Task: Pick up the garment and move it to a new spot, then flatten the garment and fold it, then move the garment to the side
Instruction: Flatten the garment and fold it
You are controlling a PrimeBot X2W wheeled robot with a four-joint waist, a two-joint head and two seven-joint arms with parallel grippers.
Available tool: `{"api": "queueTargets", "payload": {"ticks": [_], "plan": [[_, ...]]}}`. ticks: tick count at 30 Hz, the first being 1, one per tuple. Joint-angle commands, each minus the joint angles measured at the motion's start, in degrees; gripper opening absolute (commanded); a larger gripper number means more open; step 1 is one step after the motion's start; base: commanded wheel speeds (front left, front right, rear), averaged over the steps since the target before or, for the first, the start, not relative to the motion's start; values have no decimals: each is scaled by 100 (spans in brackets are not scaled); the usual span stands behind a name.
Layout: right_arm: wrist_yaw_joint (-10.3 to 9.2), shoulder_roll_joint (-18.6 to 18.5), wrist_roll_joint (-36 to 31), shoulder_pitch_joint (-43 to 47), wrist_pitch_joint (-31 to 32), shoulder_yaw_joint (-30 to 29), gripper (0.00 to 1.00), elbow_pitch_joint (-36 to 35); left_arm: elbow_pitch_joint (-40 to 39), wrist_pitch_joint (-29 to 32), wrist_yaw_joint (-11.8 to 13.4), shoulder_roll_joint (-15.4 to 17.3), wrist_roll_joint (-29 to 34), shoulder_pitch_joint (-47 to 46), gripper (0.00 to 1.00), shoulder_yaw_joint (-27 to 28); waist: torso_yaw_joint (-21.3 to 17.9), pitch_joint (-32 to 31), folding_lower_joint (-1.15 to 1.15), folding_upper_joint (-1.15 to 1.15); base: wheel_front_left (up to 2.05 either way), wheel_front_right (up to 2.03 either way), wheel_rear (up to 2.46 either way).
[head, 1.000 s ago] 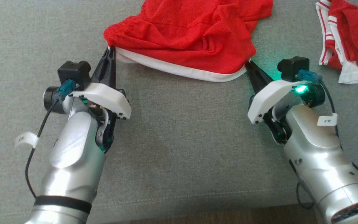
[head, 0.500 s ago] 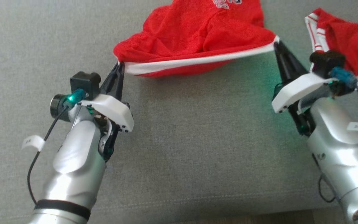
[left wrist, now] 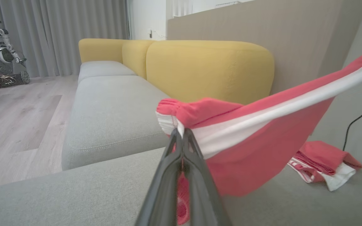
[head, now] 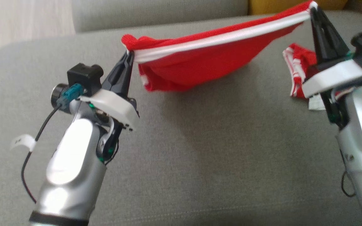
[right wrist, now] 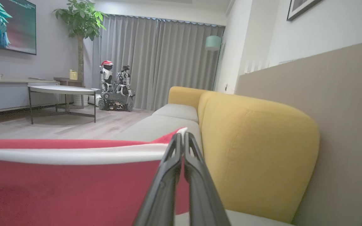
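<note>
Left gripper (head: 129,58) clenched on a hem corner of the garment (head: 206,62); right gripper (head: 313,11) clenched on the other corner, held higher. White hem band taut between them; red cloth sags below. Cannot tell if its lowest fold touches the seat (head: 200,150). Probably stretched so it hangs open for carrying and laying flat. Grey seat under both grippers; spare garment (head: 295,72) lies below the right one; yellow backrest (left wrist: 209,69) beyond the tips; wood floor (left wrist: 17,125), curtains (right wrist: 156,59) farther off.
</note>
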Motion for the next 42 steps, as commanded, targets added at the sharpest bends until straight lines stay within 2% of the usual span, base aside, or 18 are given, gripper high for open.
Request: {"api": "queueTargets", "payload": {"ticks": [1, 4, 11, 14, 17, 20, 24, 28, 31, 32, 37, 42], "plan": [[37, -15, -105, 27, 99, -67, 0, -339, -355, 103, 51, 197, -60, -102, 0, 189, -16, -336, 0, 0, 0, 0, 0], [37, 105, -315, 349, 533, -444, 0, -1104, -1176, 560, 184, 340, -5, 157, 0, 138, -40, -562, 0, 0, 0, 0, 0], [37, 304, -621, 930, 1726, -1004, 0, -2960, -3100, 2181, 282, 472, -555, 659, 0, 126, -1, -622, 0, 0, 0, 0, 0], [37, 266, -644, 848, 2107, -1046, 0, -3287, -3434, 2700, 269, 631, -657, 437, 0, 179, 9, -502, 0, 0, 0, 0, 0], [37, 263, -455, 432, 2396, -903, 0, -3218, -3315, 3060, 244, 707, -772, -35, 0, 283, -29, -169, 0, 0, 0, 0, 0], [37, 254, -243, -342, 2528, -719, 0, -2936, -2922, 3250, 183, 761, -799, -808, 0, 393, -78, 424, 0, 0, 0, 0, 0], [37, 328, -49, -1641, 2442, -545, 0, -2013, -2031, 3196, 111, 847, -711, -2006, 0, 561, -156, 1209, 0, 0, 0, 0, 0], [37, 412, -113, -2973, 1943, -391, 0, -808, -1025, 2658, 129, 810, -522, -3200, 0, 713, -140, 1758, 0, 0, 0, 0, 0], [37, 472, -335, -3846, 1291, -422, 0, 0, -353, 2061, 166, 712, -387, -3982, 0, 783, -62, 1993, 0, 0, 0, 0, 0], [37, 472, -335, -3846, 1291, -422, 0, 0, -353, 2061, 166, 712, -387, -3982, 0, 783, -62, 1993, 0, 0, 0, 0, 0], [37, 702, -601, -4552, 185, -711, 0, 1025, 589, 1081, 210, 514, -304, -4708, 0, 852, 66, 2194, 0, 0, 0, 0, 0], [37, 931, -669, -4293, -295, -692, 0, 1829, 1347, 595, 58, 427, -265, -4556, 0, 664, 120, 2310, 0, 0, 0, 0, 0]]}}
